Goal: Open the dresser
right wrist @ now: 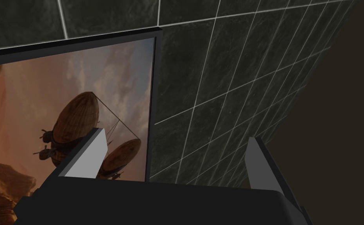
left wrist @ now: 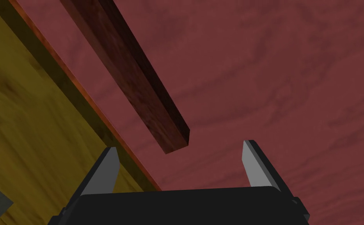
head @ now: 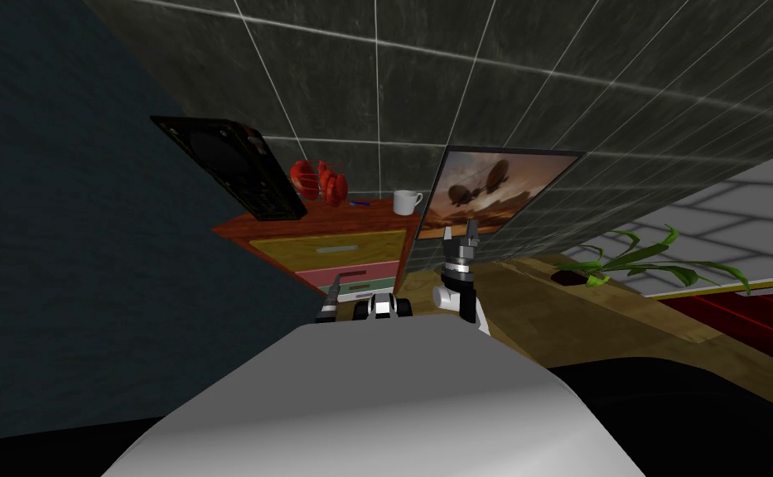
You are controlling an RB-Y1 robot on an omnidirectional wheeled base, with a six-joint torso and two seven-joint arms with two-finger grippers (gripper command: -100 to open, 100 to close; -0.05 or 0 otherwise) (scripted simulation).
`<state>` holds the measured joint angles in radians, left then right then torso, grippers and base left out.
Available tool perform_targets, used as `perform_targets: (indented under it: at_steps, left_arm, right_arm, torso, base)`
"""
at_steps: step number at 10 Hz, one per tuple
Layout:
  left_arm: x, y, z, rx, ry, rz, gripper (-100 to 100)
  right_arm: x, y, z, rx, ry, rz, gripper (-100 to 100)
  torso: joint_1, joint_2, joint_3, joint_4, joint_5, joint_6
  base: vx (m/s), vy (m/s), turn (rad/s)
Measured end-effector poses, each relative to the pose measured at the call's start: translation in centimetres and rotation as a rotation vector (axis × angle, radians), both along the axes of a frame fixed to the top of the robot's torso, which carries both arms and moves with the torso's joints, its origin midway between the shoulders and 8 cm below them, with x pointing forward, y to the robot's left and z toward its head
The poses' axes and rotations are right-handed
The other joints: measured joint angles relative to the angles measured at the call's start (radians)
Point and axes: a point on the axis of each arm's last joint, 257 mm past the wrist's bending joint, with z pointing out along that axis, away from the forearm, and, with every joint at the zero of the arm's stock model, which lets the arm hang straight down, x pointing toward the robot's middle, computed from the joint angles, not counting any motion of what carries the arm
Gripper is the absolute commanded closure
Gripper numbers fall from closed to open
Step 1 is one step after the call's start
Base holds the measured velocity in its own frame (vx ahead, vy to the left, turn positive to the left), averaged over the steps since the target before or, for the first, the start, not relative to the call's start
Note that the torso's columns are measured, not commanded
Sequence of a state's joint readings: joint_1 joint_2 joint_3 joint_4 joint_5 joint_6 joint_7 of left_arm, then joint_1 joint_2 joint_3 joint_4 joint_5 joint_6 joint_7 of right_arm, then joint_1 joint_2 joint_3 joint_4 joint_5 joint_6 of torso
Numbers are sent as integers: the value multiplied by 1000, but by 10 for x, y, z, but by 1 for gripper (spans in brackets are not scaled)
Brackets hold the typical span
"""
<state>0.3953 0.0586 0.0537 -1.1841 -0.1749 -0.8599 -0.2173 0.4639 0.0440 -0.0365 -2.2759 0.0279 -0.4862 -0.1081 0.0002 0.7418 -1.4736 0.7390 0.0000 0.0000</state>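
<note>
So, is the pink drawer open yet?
Looks shut: the pink drawer sits level with the yellow drawer above. The left tool is open near the handle, not gripping it.

The dresser (head: 326,248) stands against the wall ahead and to my left. On its top, from left to right, are a flat panel (head: 235,166), a red object with rounded parts, a pen (head: 360,202) and a mug (head: 406,202). A picture (head: 492,190) hangs just right of the dresser, and a plant (head: 625,261) lies on the floor further right. The left gripper (left wrist: 180,146) sits before the middle drawer (left wrist: 274,78), at the end of its handle (left wrist: 138,78), with the top drawer (left wrist: 29,129) beside it. The right gripper (right wrist: 177,136) is raised before the picture.
</note>
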Motion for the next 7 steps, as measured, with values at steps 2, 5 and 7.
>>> perform_targets:
  at_steps: [2, 5, 7]
  left_arm:
    - [14, -1, -4, 0, 0, 2, -100]
    - [38, -3, -10, 3, 2, 8, -100]
    - [52, -7, -9, 2, 1, 3, -100]
  right_arm:
    - [0, 0, 0, 0, 0, 0, 0]
    - [0, 0, 0, 0, 0, 0, 0]
    - [0, 0, 0, 0, 0, 0, 0]
  torso:
    - [1, -1, 0, 0, 0, 0]
    - [-1, -4, -3, -1, 0, 0]
    - [0, -6, -4, -2, 0, 0]
  base:
    - [-75, 22, 11]
    - [-77, 15, 12]
    - [-43, 19, 10]
